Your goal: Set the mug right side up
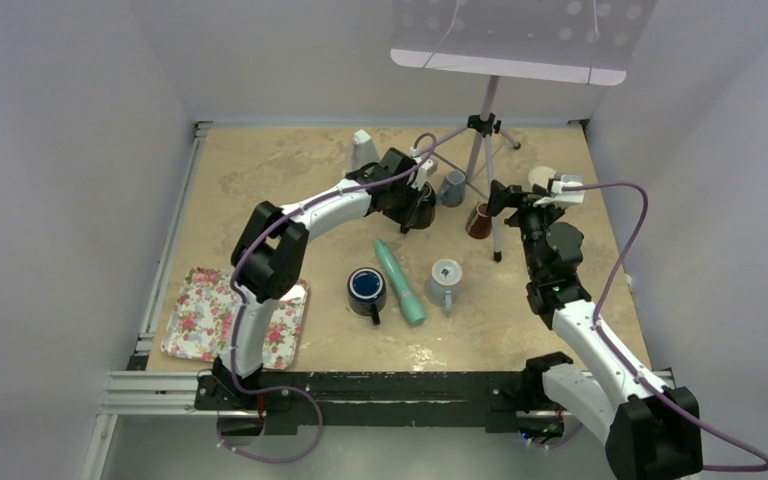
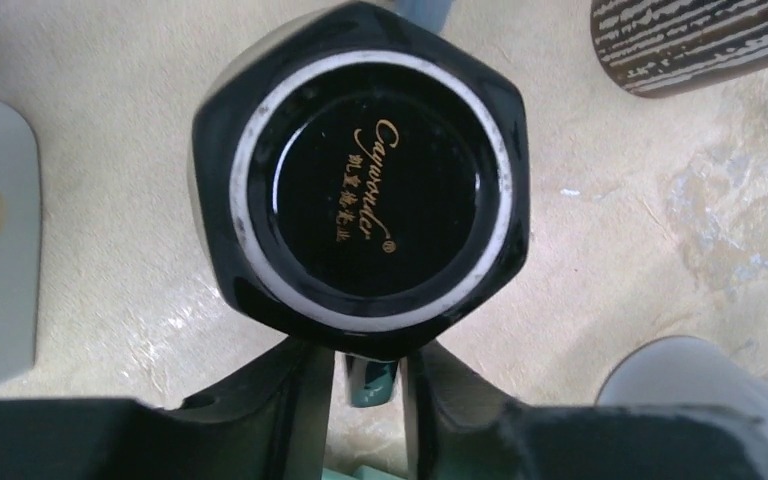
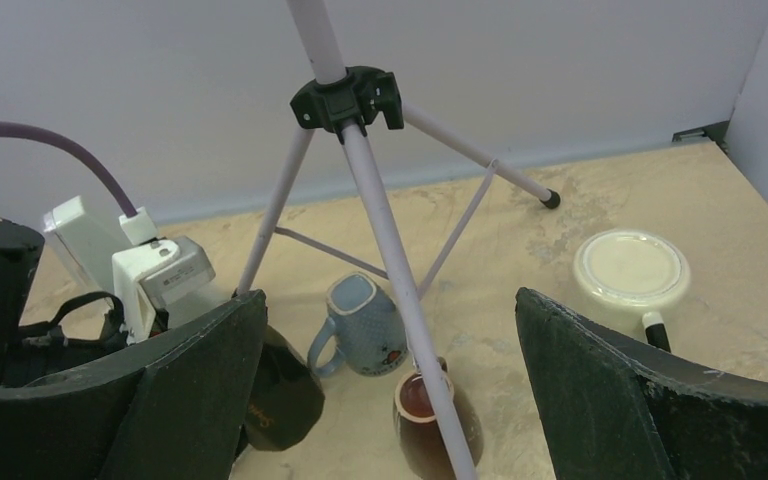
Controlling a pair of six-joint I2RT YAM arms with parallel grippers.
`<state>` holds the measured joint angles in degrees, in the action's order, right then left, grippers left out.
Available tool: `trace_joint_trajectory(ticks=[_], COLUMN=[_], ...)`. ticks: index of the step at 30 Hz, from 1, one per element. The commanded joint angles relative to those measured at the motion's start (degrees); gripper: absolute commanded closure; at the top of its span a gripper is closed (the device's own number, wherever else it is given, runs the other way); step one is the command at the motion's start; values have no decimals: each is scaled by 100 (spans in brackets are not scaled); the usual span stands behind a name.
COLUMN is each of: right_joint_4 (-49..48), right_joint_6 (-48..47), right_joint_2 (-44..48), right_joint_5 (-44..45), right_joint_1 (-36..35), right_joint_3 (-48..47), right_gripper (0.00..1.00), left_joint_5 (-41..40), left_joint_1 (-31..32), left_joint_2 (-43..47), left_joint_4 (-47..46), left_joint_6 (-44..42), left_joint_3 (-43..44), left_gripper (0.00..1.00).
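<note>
A black faceted mug [image 2: 370, 180] stands upside down on the table at the back centre, its base with gold lettering facing up; it also shows in the top view [image 1: 424, 210] and in the right wrist view [image 3: 282, 400]. My left gripper [image 2: 370, 368] is over it, its two fingers closed on the mug's handle [image 2: 372, 385]; in the top view the left gripper [image 1: 407, 192] covers most of the mug. My right gripper [image 3: 390, 300] is wide open and empty, above the table just right of the tripod, and it shows in the top view [image 1: 508, 196].
A tripod [image 1: 485, 150] stands between the arms, one leg [image 3: 400, 300] crossing a brown mug [image 3: 438, 425]. A blue-grey mug [image 3: 365, 325], a cream upside-down mug [image 3: 628, 270], a grey upside-down mug [image 1: 445, 281], a black-and-blue mug [image 1: 366, 291], a teal tube [image 1: 400, 281] and a floral tray [image 1: 200, 310] lie around.
</note>
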<state>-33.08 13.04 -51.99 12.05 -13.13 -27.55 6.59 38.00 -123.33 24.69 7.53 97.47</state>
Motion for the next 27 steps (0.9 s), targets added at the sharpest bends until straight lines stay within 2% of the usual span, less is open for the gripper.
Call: trace_joint_trajectory(ticks=[1, 3, 4, 7, 10, 11, 13, 17, 20, 23, 27], right_joint_4=[232, 391, 489, 896, 1355, 1493, 1711, 1949, 1635, 696, 430], right_joint_6=[-16, -35, -32, 90, 459, 707, 1113, 2165, 2968, 3701, 4031], right_joint_2=[152, 160, 170, 150, 107, 90, 55, -21, 4, -163, -628], right_joint_5=[-142, -174, -207, -415, -1048, -1375, -1854, -2920, -3442, -3774, -3901], right_joint_1=[-50, -66, -63, -75, -91, -94, -102, -101, -99, -97, -81], right_joint_3=[-346, -406, -435, -601, -838, -927, -991, -954, -605, -212, -256], right_gripper=[1, 1, 1, 1, 1, 1, 1, 1, 1, 2, 4], left_joint_5=[-51, 78, 157, 764, 1899, 2417, 2961, 3792, 4274, 4538, 4717], left_joint_1=[-52, -63, -76, -201, -431, -508, -624, -740, -845, -851, -850], left_joint_2=[-182, -186, -165, -48, 226, 389, 604, 1152, 1393, 1416, 1456], left_joint_4=[-271, -260, -209, 207, 763, 927, 1088, 991, 470, 446, 281], left_joint_6=[49, 95, 153, 510, 1188, 1485, 1770, 2258, 2861, 3098, 3379], left_joint_3=[327, 350, 374, 583, 838, 911, 989, 921, 656, 703, 746], left_gripper=[76, 94, 100, 100, 100, 100, 100, 100, 100, 100, 100])
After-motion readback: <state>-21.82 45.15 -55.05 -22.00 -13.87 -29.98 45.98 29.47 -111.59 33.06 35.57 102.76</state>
